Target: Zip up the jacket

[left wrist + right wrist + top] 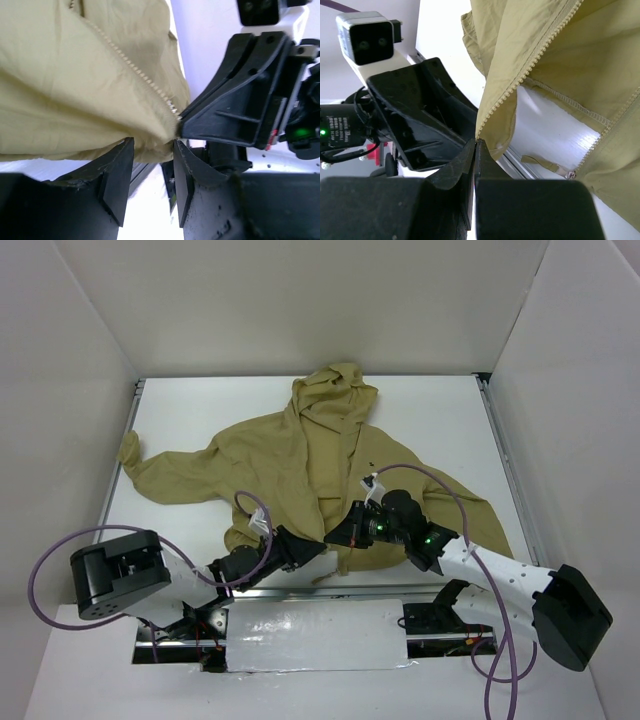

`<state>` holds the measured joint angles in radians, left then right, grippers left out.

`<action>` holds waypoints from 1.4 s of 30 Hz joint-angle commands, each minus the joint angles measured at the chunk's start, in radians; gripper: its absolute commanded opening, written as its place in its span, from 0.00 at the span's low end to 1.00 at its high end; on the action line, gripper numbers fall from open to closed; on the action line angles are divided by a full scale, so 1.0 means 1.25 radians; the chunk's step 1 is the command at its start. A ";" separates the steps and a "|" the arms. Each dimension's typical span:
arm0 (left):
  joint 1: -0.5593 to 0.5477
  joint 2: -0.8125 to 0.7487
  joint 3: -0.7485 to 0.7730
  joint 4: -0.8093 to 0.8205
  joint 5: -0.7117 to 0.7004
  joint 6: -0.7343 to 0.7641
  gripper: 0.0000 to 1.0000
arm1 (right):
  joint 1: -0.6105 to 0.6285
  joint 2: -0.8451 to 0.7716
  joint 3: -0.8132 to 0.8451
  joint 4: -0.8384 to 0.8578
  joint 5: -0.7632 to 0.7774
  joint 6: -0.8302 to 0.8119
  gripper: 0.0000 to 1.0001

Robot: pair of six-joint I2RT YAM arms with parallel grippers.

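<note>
The olive-tan hooded jacket (290, 460) lies spread on the white table (440, 430), hood at the far side, front open at the bottom. My right gripper (478, 144) is shut on the bottom end of one zipper edge (520, 80) at the near hem. The zipper slider (568, 173) with its pull tab hangs on the other front edge. My left gripper (152, 150) is open, with the hem corner of the jacket (75, 75) resting between its fingertips (122, 165). The two grippers meet tip to tip at the hem (328, 543).
White walls enclose the table on three sides. A metal rail (300, 592) runs along the near table edge just under the hem. The jacket's left sleeve (150, 475) reaches the left edge; the right sleeve (480, 515) lies by my right arm.
</note>
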<state>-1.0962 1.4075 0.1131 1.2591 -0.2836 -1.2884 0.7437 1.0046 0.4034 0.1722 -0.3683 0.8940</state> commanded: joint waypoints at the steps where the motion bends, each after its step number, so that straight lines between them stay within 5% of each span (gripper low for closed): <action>1: 0.003 0.026 -0.007 0.143 0.022 0.000 0.49 | 0.004 -0.006 -0.004 0.043 -0.005 0.008 0.00; 7: 0.004 0.069 -0.022 0.233 0.032 -0.001 0.41 | 0.001 0.005 0.000 0.052 -0.024 0.009 0.00; 16: 0.012 0.072 -0.023 0.269 0.053 0.024 0.48 | -0.002 0.017 -0.013 0.060 -0.028 0.008 0.00; 31: 0.013 0.064 -0.083 0.416 0.078 0.074 0.45 | -0.003 0.099 -0.016 0.178 -0.108 0.044 0.00; 39: 0.014 0.039 -0.114 0.458 0.083 0.110 0.50 | -0.005 0.138 -0.025 0.250 -0.141 0.073 0.00; 42: 0.014 -0.072 -0.116 0.388 0.081 0.134 0.57 | -0.006 0.127 -0.032 0.259 -0.132 0.075 0.00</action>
<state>-1.0828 1.4258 0.0498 1.2728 -0.1844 -1.1801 0.7414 1.1728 0.3782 0.4099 -0.5167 0.9787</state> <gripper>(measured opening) 0.560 0.010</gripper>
